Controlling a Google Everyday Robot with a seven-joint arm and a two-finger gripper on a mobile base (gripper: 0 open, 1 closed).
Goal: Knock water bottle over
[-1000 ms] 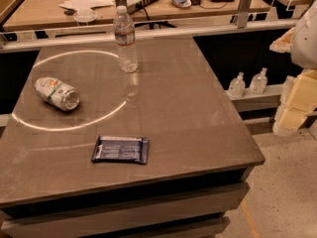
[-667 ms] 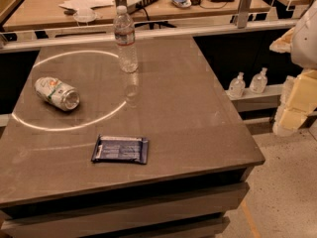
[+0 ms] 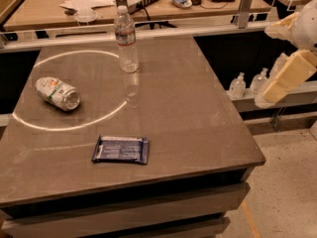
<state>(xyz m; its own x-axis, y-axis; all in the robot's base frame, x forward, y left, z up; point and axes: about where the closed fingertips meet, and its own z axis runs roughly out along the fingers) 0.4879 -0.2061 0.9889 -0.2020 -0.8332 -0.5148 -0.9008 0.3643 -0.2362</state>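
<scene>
The water bottle (image 3: 126,37) stands upright at the far side of the grey table (image 3: 198,128). It is tall, clear and ribbed, with a white cap and a white label with a red band. My gripper (image 3: 277,86), on the cream-coloured arm, hangs off the table's right edge, well to the right of the bottle and apart from it.
A silver can (image 3: 57,93) lies on its side at the left. A dark blue snack packet (image 3: 121,149) lies flat near the front. Two small clear pump bottles (image 3: 247,85) stand on a ledge to the right. A cluttered desk (image 3: 148,1) and a rail run behind.
The arm at the right has moved slightly up and to the left, toward the table. The bottle, can and packet have not moved.
</scene>
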